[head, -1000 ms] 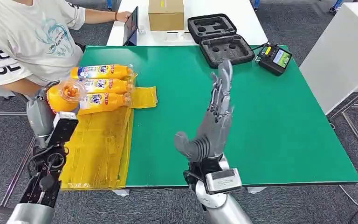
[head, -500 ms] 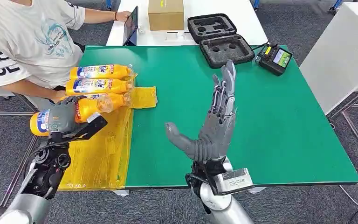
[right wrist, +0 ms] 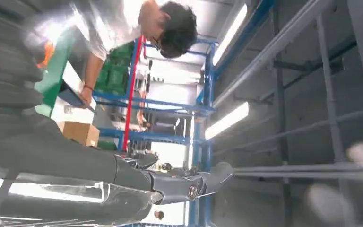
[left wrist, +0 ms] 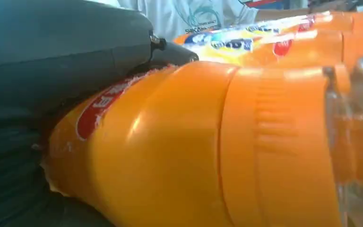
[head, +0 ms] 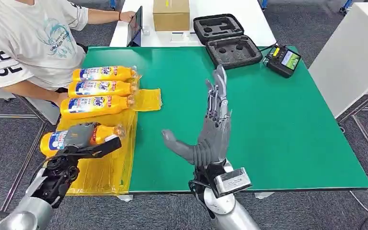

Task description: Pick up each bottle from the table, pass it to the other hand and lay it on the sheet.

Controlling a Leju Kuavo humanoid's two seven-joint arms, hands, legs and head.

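The left hand (head: 79, 135) grips an orange plastic bottle with a blue-and-white label (head: 60, 140) lying sideways over the yellow plastic sheet (head: 103, 163) at the green counter's (head: 268, 120) nine o'clock edge. The right hand (head: 211, 136) stands empty, fingers spread upright, near the counter's six o'clock. The round bottle could roll off the slick sheet's outer edge on release, or knock the three orange bottles (head: 98, 89) lying towards eleven o'clock.

Silver tubular forearms, dark grey many-fingered right hand (head: 211, 139) — thick grey thumb, black cabled wrist joints, left hand (head: 79, 136) — grey, black-jointed
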